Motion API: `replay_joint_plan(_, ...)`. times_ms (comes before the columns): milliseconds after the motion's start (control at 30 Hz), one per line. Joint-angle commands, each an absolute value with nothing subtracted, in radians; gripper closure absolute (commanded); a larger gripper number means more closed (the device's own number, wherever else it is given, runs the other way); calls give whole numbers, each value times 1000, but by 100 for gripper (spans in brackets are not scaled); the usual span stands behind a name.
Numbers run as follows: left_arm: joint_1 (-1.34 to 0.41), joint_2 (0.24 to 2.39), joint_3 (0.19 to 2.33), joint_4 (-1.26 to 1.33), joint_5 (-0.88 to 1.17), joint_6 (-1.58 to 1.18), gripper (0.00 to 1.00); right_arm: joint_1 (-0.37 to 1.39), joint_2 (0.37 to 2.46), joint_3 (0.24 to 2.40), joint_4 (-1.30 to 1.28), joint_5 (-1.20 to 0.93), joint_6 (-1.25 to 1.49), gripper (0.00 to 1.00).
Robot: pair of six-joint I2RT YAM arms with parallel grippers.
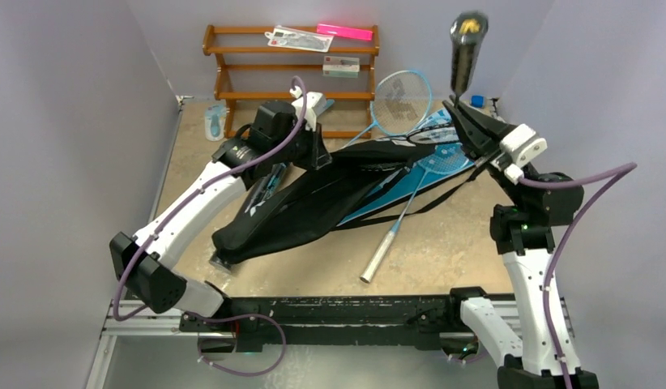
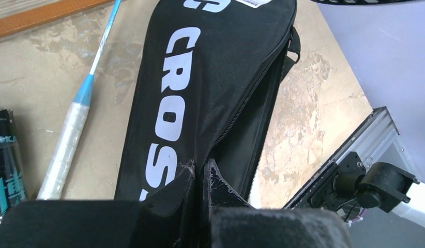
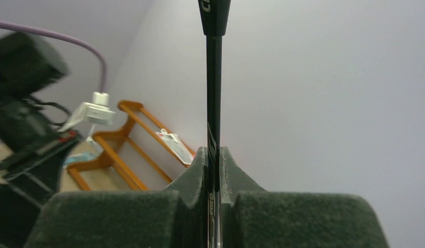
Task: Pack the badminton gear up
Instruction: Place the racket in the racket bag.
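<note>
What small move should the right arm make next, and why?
Probably lower the black racket toward the unzipped cover: the right gripper pinches its shaft, handle up, and the left gripper holds the cover's edge.

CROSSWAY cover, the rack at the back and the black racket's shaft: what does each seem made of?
The CROSSWAY cover looks like matte black woven synthetic fabric: it folds softly, with a sewn-in zipper and printed white letters. The rack looks like wood with an orange-brown finish, though no grain shows. The black racket shaft is smooth, thin and slightly glossy; graphite or metal, I cannot tell.
</note>
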State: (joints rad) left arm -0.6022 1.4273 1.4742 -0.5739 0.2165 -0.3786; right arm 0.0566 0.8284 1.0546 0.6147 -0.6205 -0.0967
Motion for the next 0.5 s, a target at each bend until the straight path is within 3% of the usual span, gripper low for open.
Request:
replay_joint_plan(0,-593,1474,1526,-473,241,-405,100,54,809,1125,637,-827,-153,100)
replay_joint_plan(200,-573,1531,1533,-430,305,-459,100,55,757,1105,684,-882,-93,100)
replay_joint_plan(467,-556,1574,1537,-373,380,-504,100,56,773,1039,1044,-952,347,100)
